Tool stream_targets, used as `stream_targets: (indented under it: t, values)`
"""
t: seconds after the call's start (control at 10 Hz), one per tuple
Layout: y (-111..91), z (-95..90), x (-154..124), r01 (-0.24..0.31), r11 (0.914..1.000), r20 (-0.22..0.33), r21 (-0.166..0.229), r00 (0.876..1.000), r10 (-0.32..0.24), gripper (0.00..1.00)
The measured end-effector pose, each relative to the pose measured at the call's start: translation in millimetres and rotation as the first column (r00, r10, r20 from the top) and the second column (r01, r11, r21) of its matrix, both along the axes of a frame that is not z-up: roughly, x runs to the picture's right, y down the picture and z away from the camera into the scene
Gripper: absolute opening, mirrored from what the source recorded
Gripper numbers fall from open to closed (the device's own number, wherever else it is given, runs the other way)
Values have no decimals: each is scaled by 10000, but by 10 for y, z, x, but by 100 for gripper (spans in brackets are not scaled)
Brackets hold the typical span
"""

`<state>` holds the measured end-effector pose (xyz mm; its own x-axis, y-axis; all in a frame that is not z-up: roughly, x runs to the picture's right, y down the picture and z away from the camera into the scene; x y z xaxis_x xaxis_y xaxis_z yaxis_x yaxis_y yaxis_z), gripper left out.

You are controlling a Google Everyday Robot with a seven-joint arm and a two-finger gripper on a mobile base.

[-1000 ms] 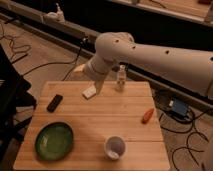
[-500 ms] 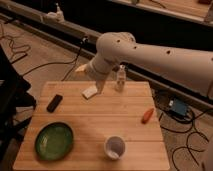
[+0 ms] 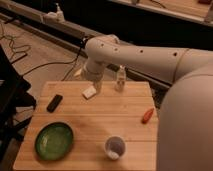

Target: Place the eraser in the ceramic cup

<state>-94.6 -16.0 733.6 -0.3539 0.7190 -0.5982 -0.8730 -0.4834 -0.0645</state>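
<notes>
The eraser is a small flat black block lying on the left part of the wooden table. The ceramic cup is a small white round cup standing upright near the table's front edge, right of centre. My gripper hangs at the end of the white arm over the far middle of the table, well above a pale whitish block. It is well right of and behind the eraser, and far behind the cup. It holds neither of them.
A green plate lies at the front left. A small clear bottle stands at the far edge. An orange object lies at the right. My arm's bulk covers the right side. Cables run on the floor behind.
The arm's upper part has swung closer and now fills the right of the view. The gripper stays well above the pale block. Nothing on the table has moved.
</notes>
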Motion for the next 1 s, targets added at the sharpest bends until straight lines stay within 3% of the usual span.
stream_targets:
  t: [0.4, 0.8, 1.0]
  values:
    - [13, 423, -519, -187, 9989, 442, -423, 9988, 206, 80]
    - [64, 599, -1017, -915, 9908, 1320, -997, 9857, 1043, 80]
    - [-10, 413, -1399, -1874, 9691, 2619, -1607, 9385, 2249, 80]
